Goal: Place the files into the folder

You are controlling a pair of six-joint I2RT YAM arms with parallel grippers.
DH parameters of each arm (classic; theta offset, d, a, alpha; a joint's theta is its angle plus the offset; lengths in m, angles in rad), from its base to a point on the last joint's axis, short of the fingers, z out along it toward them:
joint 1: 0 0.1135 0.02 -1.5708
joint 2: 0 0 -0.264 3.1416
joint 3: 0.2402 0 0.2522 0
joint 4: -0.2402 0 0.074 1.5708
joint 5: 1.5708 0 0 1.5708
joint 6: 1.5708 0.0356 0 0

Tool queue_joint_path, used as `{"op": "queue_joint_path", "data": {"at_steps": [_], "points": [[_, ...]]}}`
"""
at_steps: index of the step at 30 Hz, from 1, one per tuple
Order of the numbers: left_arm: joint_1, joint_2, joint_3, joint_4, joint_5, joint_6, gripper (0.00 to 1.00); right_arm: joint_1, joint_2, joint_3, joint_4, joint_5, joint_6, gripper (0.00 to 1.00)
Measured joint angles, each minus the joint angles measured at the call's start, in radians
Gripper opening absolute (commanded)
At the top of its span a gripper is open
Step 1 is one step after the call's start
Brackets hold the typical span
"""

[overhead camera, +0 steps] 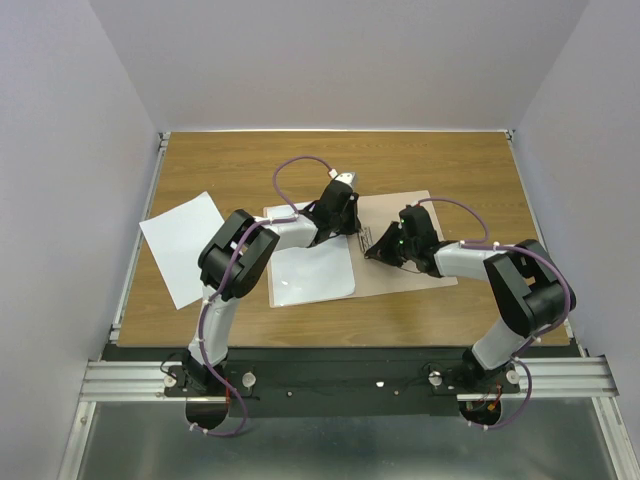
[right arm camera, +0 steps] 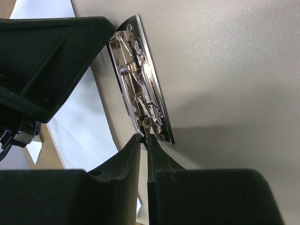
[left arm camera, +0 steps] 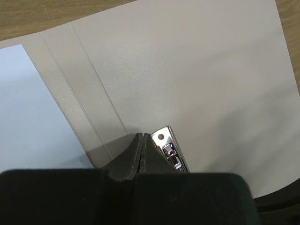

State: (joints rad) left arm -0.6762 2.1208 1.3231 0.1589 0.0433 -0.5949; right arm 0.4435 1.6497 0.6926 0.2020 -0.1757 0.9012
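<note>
The tan folder (overhead camera: 420, 215) lies open on the table, pale inner face up (left arm camera: 187, 70). One white file (overhead camera: 310, 270) lies on its left leaf; it also shows in the left wrist view (left arm camera: 28, 117). The other file (overhead camera: 185, 245) lies on the table to the left. My left gripper (left arm camera: 142, 136) is shut, its tips down on the fold beside the far end of the metal clip (left arm camera: 169, 145). My right gripper (right arm camera: 144, 138) is closed to a thin gap on the near end of the clip (right arm camera: 143, 79). Both grippers, left (overhead camera: 348, 228) and right (overhead camera: 372, 245), meet at the fold.
The wooden table (overhead camera: 450, 160) is walled by grey panels on three sides. The black body of the left gripper (right arm camera: 47, 65) sits close beside the clip, a short way from the right fingers. A metal rail (overhead camera: 350, 375) runs along the near edge.
</note>
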Motion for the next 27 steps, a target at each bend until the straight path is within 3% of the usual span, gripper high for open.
{"op": "queue_joint_path", "data": {"at_steps": [4,8,20,27], "points": [[0.0,0.0,0.0,0.0,0.0,0.0,0.0,0.0,0.01,0.0,0.014,-0.021,0.006,0.15],[0.0,0.0,0.0,0.0,0.0,0.0,0.0,0.0,0.019,0.0,0.028,-0.04,0.015,0.01],[0.0,0.0,0.0,-0.001,0.0,0.0,0.0,0.0,0.031,-0.023,0.08,-0.032,0.04,0.01],[0.001,0.008,0.007,0.002,0.0,0.001,0.0,0.014,0.018,0.038,-0.066,0.081,0.018,0.01]]}}
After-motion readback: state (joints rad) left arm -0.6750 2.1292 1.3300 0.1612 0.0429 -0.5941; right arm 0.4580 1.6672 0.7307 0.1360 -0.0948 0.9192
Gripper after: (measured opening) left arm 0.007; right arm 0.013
